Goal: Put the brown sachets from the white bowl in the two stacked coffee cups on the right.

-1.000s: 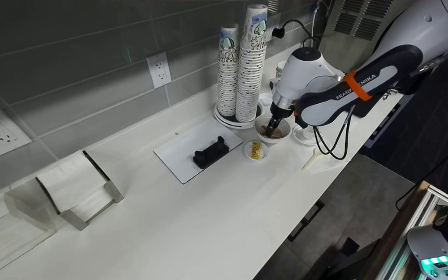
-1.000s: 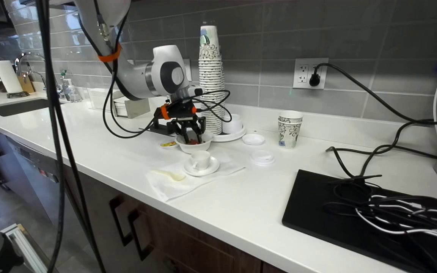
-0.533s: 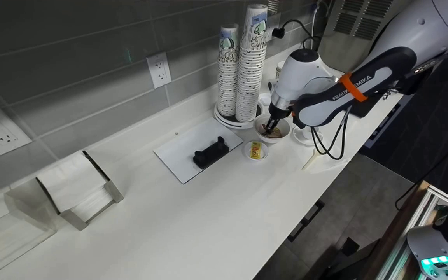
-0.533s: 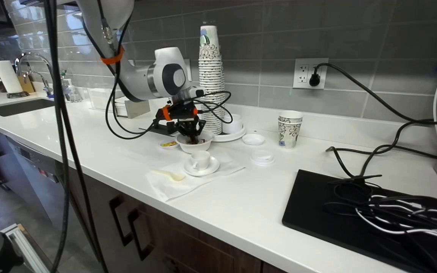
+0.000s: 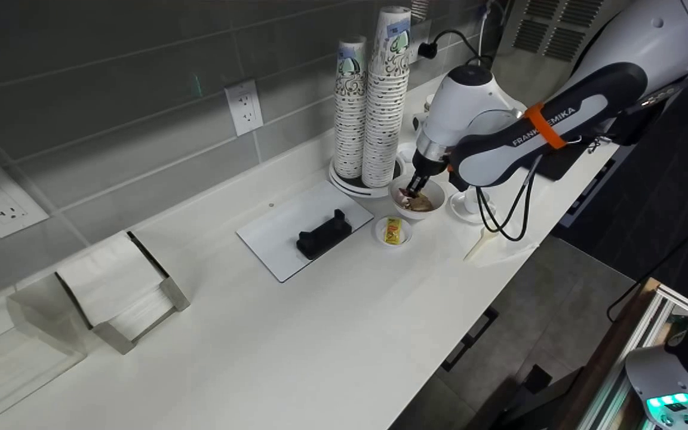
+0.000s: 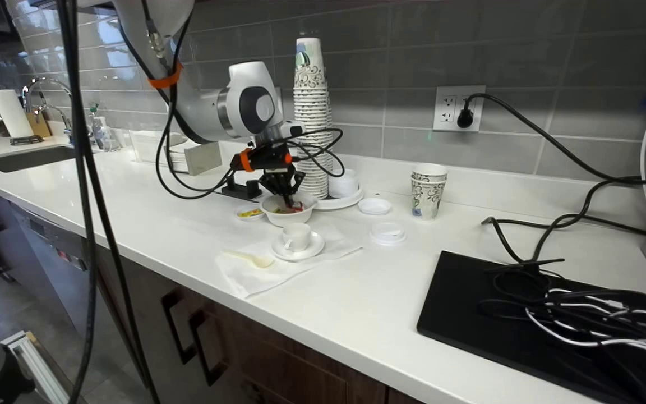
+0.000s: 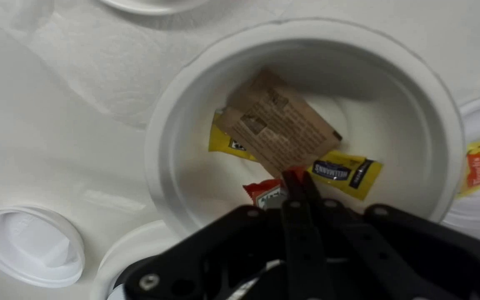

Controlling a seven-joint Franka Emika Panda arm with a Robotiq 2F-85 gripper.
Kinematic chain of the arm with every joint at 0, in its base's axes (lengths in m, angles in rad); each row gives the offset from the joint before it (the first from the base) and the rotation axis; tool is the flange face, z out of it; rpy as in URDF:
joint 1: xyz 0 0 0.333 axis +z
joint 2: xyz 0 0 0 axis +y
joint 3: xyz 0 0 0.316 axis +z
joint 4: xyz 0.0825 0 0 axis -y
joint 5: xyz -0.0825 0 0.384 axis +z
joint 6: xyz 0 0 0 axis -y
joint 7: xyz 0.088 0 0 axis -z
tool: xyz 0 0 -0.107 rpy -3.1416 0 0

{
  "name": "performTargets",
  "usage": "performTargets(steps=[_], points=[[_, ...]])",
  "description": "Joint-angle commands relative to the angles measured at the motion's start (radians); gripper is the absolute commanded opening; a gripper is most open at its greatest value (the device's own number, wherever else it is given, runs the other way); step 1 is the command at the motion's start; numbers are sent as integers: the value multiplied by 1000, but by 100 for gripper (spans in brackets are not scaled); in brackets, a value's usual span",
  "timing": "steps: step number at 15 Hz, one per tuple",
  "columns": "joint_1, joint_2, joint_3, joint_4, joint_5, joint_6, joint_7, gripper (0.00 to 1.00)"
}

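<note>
Napkins (image 5: 111, 278) fill a holder (image 5: 175, 292) at the left, and further right along the counter (image 5: 296, 358) a flat white dish (image 5: 407, 234) carries a yellow packet (image 5: 393, 230). Just right of that dish sits the white bowl (image 6: 286, 217), and there lies the brown sachet (image 7: 283, 129): inside, a printed face up, partly covering a small yellow wrapper (image 7: 225, 139). Another yellow wrapper (image 7: 346, 173), with a dark label, rests in the same bowl by the sachet's edge. Over them the gripper (image 7: 299, 177) points down into the bowl, its jaws clenched on a red packet (image 7: 265, 191), red showing between the tips and out to one side. To the right, nearer the front edge, a small white cup (image 6: 296, 239) stands upright on a saucer (image 6: 316, 247); I can't make out its inside. On the far side, two towers of paper cups (image 5: 387, 128) rise from a round white tray (image 6: 351, 202). White lids (image 6: 375, 207) lie flat to the right of these. Further right, near the wall (image 6: 345, 67), come the two stacked coffee cups (image 6: 427, 196), upright, one nested in the other; what they hold I can't see. Cables (image 6: 592, 320) lie heaped on a black board (image 6: 452, 297) at the right end.
</note>
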Motion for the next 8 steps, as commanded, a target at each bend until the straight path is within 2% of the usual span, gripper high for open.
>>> performTargets(steps=[1, 4, 8], points=[[10, -111, 14, -26, 102, -122, 35, 0], [12, -182, 11, -32, 147, -174, 85, 0], [5, -259, -30, -32, 76, -135, 239, 0]])
